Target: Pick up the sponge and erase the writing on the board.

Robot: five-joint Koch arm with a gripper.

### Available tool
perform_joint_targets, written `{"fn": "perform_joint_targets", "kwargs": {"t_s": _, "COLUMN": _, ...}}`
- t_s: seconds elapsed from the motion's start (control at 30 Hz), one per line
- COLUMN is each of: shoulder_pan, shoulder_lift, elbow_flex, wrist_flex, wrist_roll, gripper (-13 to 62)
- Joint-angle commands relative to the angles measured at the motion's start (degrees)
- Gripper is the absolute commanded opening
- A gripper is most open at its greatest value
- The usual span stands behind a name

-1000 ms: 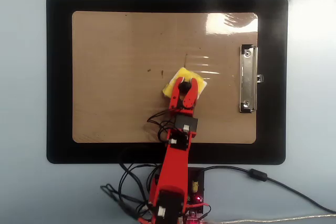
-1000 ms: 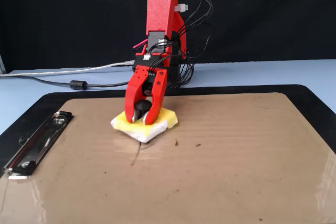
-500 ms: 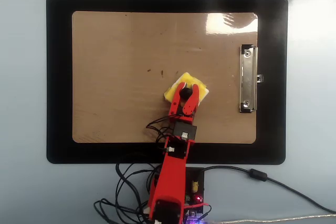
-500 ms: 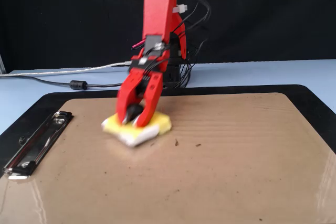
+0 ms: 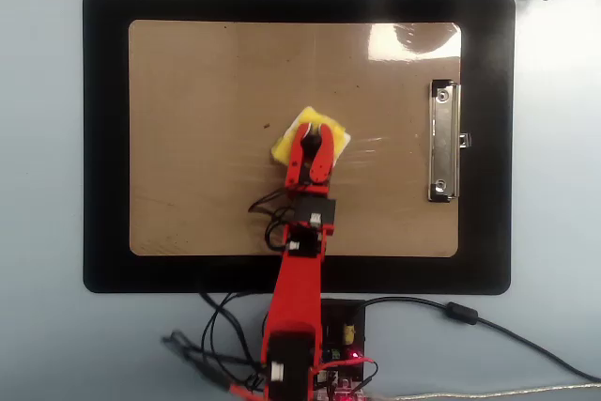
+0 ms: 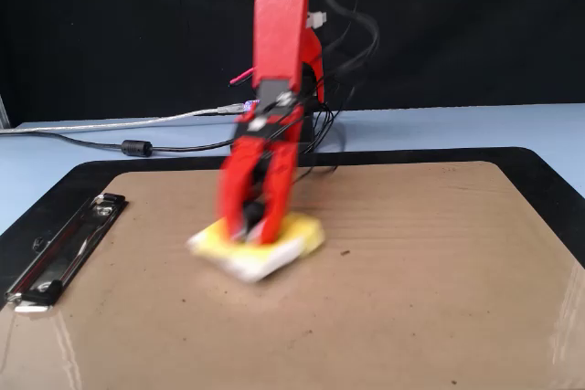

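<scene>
- Two views are feeding my screen, and I am starting with the overhead one: the red arm [image 5: 299, 279] is reaching up from the bottom edge over the brown board [image 5: 207, 91], which is lying on a black mat [image 5: 103, 138] on the pale blue table [image 5: 42, 185].
- From above, I am seeing the gripper [image 5: 311, 138] sitting on the yellow sponge [image 5: 287, 143], its two red fingers clenched on either side of the black knob [image 5: 311, 141] at the sponge's middle.
- The sponge is lying flat on the board near its centre, turned cornerwise, well apart from the silver clip [image 5: 443, 143] on the board's right short side in this view.
- One tiny dark speck [image 5: 266, 126] is showing just left of the sponge; I am not making out any readable letters.
- Glare is showing white at the board's upper right corner, and cables [image 5: 451, 312] are trailing from the arm's base along the bottom.
- Switching to the fixed view: the arm [image 6: 279, 52] is coming down from the back, blurred, with the gripper [image 6: 253, 226] pressing onto the sponge [image 6: 297, 239].
- The sponge is resting on the board [image 6: 439, 262], with its white underside visible at the front edge.
- The clip [image 6: 59, 248] is lying at the left here, and a small dark speck [image 6: 345, 252] is showing just right of the sponge.
- The blur is hiding the knob, so I am reading the grip from the overhead view only.
</scene>
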Motion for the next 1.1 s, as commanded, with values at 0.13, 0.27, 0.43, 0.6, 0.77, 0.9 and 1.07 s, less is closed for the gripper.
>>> {"fn": "perform_joint_targets", "kwargs": {"t_s": 0.13, "shoulder_pan": -3.16, "shoulder_lift": -4.13, "elbow_flex": -5.80, "wrist_flex": 0.00, "wrist_roll": -5.19, "gripper": -7.9}}
{"fn": "perform_joint_targets", "kwargs": {"t_s": 0.27, "shoulder_pan": -3.34, "shoulder_lift": -21.88, "elbow_flex": -27.16, "wrist_flex": 0.00, "wrist_roll": -5.01, "gripper": -7.9}}
{"fn": "perform_joint_targets", "kwargs": {"t_s": 0.43, "shoulder_pan": -4.04, "shoulder_lift": -8.09, "elbow_flex": -9.05, "wrist_flex": -0.26, "wrist_roll": -5.19, "gripper": -7.9}}
{"fn": "perform_joint_targets", "kwargs": {"t_s": 0.6, "shoulder_pan": -9.40, "shoulder_lift": 5.54, "elbow_flex": 3.87, "wrist_flex": 0.35, "wrist_roll": -5.45, "gripper": -7.9}}
{"fn": "perform_joint_targets", "kwargs": {"t_s": 0.77, "shoulder_pan": -10.81, "shoulder_lift": -16.96, "elbow_flex": -22.24, "wrist_flex": 0.44, "wrist_roll": -5.71, "gripper": -7.9}}
{"fn": "perform_joint_targets", "kwargs": {"t_s": 0.9, "shoulder_pan": -12.04, "shoulder_lift": -21.88, "elbow_flex": -27.77, "wrist_flex": 0.62, "wrist_roll": -5.71, "gripper": -7.9}}
{"fn": "perform_joint_targets", "kwargs": {"t_s": 1.07, "shoulder_pan": -11.95, "shoulder_lift": -1.32, "elbow_flex": -4.66, "wrist_flex": 0.70, "wrist_roll": -5.54, "gripper": -7.9}}
